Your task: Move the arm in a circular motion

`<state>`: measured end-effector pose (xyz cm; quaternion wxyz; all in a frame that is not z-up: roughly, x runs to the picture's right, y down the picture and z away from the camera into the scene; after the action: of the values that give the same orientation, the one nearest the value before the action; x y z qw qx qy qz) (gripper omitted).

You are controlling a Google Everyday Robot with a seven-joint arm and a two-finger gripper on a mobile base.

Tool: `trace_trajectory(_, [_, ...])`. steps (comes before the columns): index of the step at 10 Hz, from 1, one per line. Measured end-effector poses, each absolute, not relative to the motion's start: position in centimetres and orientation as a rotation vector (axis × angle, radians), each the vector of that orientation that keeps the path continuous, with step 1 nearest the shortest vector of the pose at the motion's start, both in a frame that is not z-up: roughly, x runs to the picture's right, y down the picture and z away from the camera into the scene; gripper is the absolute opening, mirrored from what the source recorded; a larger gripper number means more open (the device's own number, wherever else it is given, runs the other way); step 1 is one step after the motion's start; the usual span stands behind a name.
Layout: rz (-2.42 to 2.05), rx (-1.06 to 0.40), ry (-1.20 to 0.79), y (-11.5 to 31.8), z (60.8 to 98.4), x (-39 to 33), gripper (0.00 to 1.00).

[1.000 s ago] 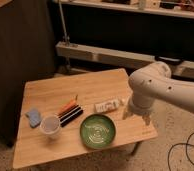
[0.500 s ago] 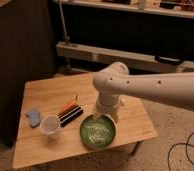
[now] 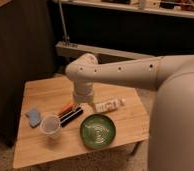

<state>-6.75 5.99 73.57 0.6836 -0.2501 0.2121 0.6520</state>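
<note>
The off-white arm (image 3: 135,72) reaches in from the right and fills the right side of the view. Its rounded joint (image 3: 82,70) hangs over the middle of the wooden table (image 3: 45,92). From that joint a short narrower segment points straight down. The gripper (image 3: 83,101) is at its lower end, well above the table top, between the orange and black items (image 3: 69,113) and the white tube (image 3: 109,105). Nothing shows in its hold.
On the table lie a green plate (image 3: 97,131) at the front, a clear plastic cup (image 3: 50,125), a blue sponge (image 3: 34,117) at the left, and the white tube. A dark cabinet (image 3: 20,55) stands at the left, and a shelf rail (image 3: 105,50) runs behind.
The arm has swung left across the table and slightly away from the camera. Its joint went from over the table's right edge to over the middle.
</note>
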Motion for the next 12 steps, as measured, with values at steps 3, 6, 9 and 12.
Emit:
trace_trajectory(3, [1.493, -0.479, 0.471, 0.0, 76.7, -4.7, 0.65])
trace_trajectory(6, [1.572, -0.411, 0.491, -3.2, 77.5, 0.1, 0.65])
trace_trajectory(9, [1.670, -0.355, 0.522, -2.6, 75.8, 6.7, 0.65])
trace_trajectory(12, [1.762, -0.300, 0.547, -0.6, 73.3, 13.5, 0.65])
